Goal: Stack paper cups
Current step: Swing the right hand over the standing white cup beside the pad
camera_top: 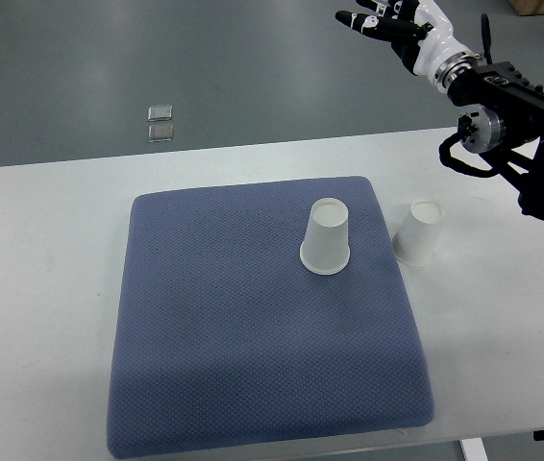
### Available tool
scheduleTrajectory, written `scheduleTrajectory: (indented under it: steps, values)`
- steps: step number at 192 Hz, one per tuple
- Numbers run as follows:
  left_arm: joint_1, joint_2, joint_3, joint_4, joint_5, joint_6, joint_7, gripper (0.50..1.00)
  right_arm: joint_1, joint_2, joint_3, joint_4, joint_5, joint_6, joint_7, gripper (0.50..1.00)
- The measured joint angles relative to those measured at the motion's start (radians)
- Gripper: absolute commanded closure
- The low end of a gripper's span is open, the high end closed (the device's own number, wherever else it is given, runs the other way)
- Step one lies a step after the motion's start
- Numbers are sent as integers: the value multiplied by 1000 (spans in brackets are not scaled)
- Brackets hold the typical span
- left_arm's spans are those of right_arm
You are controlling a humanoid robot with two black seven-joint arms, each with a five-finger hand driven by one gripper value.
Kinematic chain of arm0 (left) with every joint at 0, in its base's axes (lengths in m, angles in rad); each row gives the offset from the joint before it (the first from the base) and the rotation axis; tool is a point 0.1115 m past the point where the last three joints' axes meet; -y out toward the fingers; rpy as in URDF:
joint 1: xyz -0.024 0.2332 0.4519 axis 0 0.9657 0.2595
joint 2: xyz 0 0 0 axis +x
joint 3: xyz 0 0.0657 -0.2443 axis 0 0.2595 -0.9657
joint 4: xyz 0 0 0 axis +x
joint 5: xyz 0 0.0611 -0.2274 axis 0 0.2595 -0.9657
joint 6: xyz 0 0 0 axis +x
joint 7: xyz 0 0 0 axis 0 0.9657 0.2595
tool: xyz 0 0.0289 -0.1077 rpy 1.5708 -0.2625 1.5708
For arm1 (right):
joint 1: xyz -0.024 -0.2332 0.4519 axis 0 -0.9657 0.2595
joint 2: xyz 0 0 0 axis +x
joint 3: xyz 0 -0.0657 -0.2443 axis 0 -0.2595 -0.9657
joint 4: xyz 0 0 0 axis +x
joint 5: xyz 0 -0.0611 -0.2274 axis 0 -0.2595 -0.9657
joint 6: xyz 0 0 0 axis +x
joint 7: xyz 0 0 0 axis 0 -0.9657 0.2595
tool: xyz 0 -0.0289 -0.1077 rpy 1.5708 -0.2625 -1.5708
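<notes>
fingers (373,21) of the right hand (397,24) are spread, pointing left, holding nothing, raised beyond the table's (41,250) far right edge. its arm comes in from the right. both cups stand upside down, axes upright: one cup (326,237) on the blue mat (253,327), the other cup (419,232) just right of the mat.

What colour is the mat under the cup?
Blue-grey mat, finely dotted weave; top view.

Right arm (517,125): black housing, round silver joint cap, looped black cable (lower wrist side). Right hand (397,24): white shell, black finger segments.
</notes>
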Motion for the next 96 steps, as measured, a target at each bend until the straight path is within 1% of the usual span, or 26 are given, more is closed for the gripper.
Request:
scheduleTrajectory:
  steps: [24, 38, 67, 96]
  values:
    - [0, 0, 0, 0, 0, 0, 0, 500, 51, -41, -123, 13, -93, 9, -14, 587]
    - [0, 0, 0, 0, 0, 0, 0, 500, 79, -66, -192, 15, -135, 32, -19, 587]
    - [0, 0, 0, 0, 0, 0, 0, 500, 134, -112, -305, 28, -281, 116, -21, 587]
    - [0, 0, 0, 0, 0, 0, 0, 500, 158, -168, -338, 97, -569, 198, -21, 587]
